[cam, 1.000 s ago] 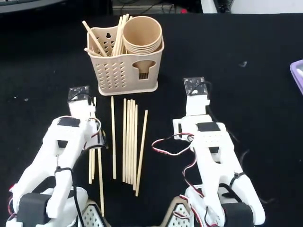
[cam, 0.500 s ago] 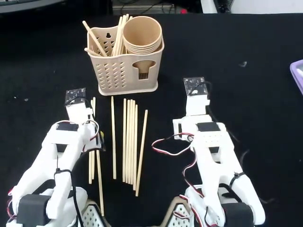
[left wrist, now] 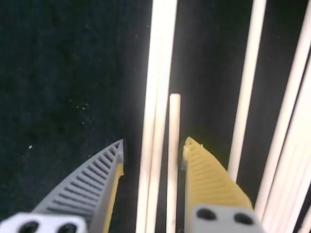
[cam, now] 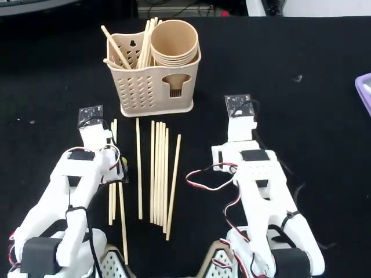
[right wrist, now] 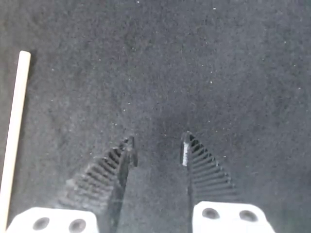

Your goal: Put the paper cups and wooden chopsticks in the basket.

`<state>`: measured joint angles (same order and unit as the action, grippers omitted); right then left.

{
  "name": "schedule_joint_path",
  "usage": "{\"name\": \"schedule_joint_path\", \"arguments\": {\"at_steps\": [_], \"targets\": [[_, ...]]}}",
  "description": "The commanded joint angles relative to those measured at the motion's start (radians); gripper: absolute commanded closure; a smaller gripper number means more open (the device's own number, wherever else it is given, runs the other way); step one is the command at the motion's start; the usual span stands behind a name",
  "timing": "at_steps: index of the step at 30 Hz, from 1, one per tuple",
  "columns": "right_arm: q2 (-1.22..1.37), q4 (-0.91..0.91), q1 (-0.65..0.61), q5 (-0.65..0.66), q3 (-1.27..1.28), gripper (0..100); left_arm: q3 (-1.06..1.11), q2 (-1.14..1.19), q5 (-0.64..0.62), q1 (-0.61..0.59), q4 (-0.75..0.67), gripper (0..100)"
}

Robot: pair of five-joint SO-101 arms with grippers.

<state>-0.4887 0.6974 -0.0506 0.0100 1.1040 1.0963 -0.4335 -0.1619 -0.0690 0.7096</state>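
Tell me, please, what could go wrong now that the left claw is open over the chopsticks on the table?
1. The left claw straddles three chopsticks lying close together, so closing may pinch several at once and one could slip out.
2. The basket already holds stacked paper cups and leaning chopsticks; a new stick might catch on them.

Black table (cam: 324,133) stretching across the scene, purple object (cam: 364,90) poking in at its right edge, white object (cam: 324,7) sitting beyond the far edge.
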Motion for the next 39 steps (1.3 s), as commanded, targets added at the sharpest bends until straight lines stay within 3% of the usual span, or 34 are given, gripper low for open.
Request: {"name": "schedule_joint_path", "arguments": {"at_steps": [1, 7, 19, 25, 29, 34, 39], "targets": [[-0.039, -0.017, 0.014, 0.002, -0.002, 83.9, -0.074, -0.020, 0.006, -0.054, -0.015, 80], [-0.039, -0.017, 0.012, 0.003, -0.002, 83.9, -0.090, -0.020, 0.046, -0.111, -0.014, 80], [-0.039, -0.017, 0.011, 0.003, -0.002, 83.9, -0.108, -0.021, 0.092, -0.110, -0.015, 80], [-0.039, -0.017, 0.011, 0.003, -0.002, 83.9, -0.062, -0.014, 0.081, -0.058, -0.017, 80], [-0.039, -0.017, 0.011, 0.003, -0.002, 83.9, -0.039, -0.008, 0.005, -0.019, -0.031, 80], [-0.039, -0.017, 0.011, 0.003, -0.002, 83.9, 0.001, 0.021, -0.048, 0.001, -0.124, 80], [-0.039, -0.017, 0.011, 0.003, -0.002, 83.9, -0.058, 0.063, -0.049, 0.002, -0.051, 81]]}}
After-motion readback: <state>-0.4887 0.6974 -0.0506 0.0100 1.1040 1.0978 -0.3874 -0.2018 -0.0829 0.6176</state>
